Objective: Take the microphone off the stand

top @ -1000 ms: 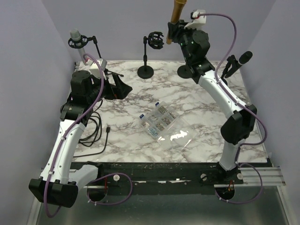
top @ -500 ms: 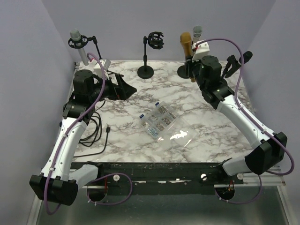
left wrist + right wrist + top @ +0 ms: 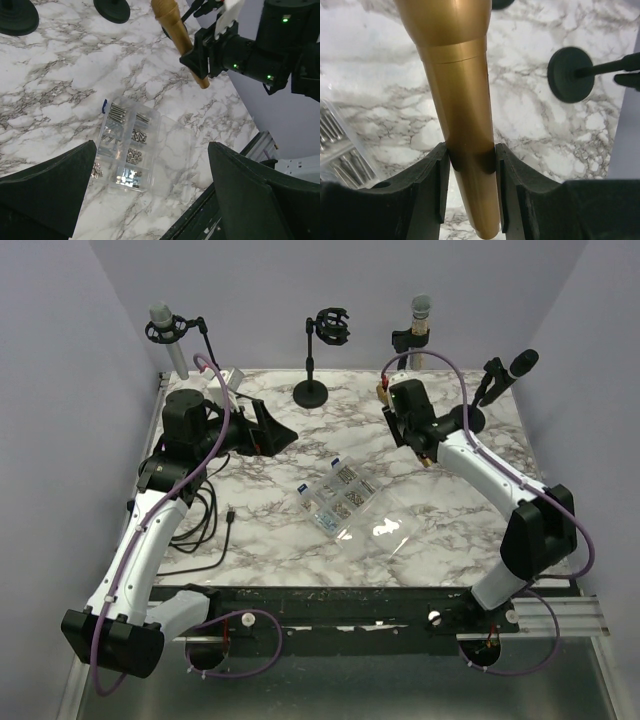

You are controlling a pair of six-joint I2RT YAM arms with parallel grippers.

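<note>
My right gripper [image 3: 407, 428] is shut on a gold microphone [image 3: 462, 100], holding it tilted low over the marble table [image 3: 300, 450], away from any stand. In the top view the microphone's head peeks out above the wrist and its tail end below it. The left wrist view shows the microphone [image 3: 176, 32] slanting through the right gripper [image 3: 207, 52]. An empty shock-mount stand [image 3: 327, 328] stands at the back middle. My left gripper [image 3: 268, 430] is open and empty, hovering at the left; its fingers [image 3: 50, 200] frame the screw box.
A clear screw box [image 3: 338, 496] lies mid-table, also in the left wrist view [image 3: 127, 150]. Stands with grey microphones are at back left [image 3: 165, 330] and back right [image 3: 420, 318]. A black microphone on a stand [image 3: 512, 368] is at right. Black cable [image 3: 200, 520] lies at left.
My right arm has brought the gold microphone down from high at the back to low over the table, tilting it. The left arm has barely shifted.
</note>
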